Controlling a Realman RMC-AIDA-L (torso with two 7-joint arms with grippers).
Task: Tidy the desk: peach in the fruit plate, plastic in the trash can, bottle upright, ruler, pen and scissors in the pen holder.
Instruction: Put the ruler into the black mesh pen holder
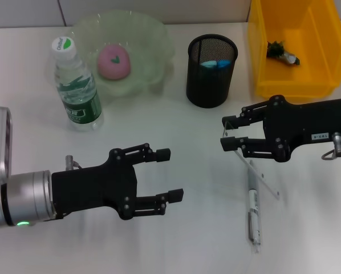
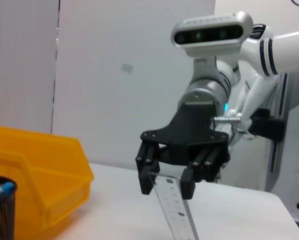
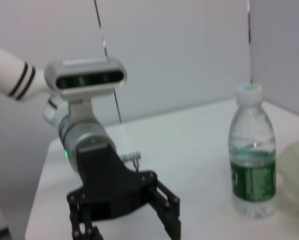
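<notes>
the left gripper [image 1: 166, 174], matte black with blocky jointed fingers, hovers above the white desk [image 1: 193, 240] at about 7 o'clock in the head view, its jaws spread wide apart with nothing between them. at 4 o'clock a slim silvery pen [image 1: 254, 220] lies flat on the desk, pointing toward the near edge. just beyond it, at 3 o'clock, the right gripper [image 1: 226, 133] is clamped on one end of a clear plastic ruler [image 1: 260, 176]; the ruler slants down from the fingers, its far end close to the pen. the left wrist view shows the same grip from in front, the transparent strip with printed marks [image 2: 177, 210] hanging tilted below the closed black fingers [image 2: 187, 183].

farther back, at 10 o'clock, a clear ribbed water bottle [image 1: 74, 85] with a green label and white cap stands upright. at 12 o'clock a round black wire-mesh pen holder [image 1: 210, 71] stands with something blue inside. behind the bottle, at 11 o'clock, a pale translucent fruit plate [image 1: 153, 40] with a wavy rim holds a pink peach [image 1: 114, 61]. at 1 to 2 o'clock sits a yellow plastic bin [image 1: 262, 51] with a small dark crumpled item [image 1: 281, 52] inside.
</notes>
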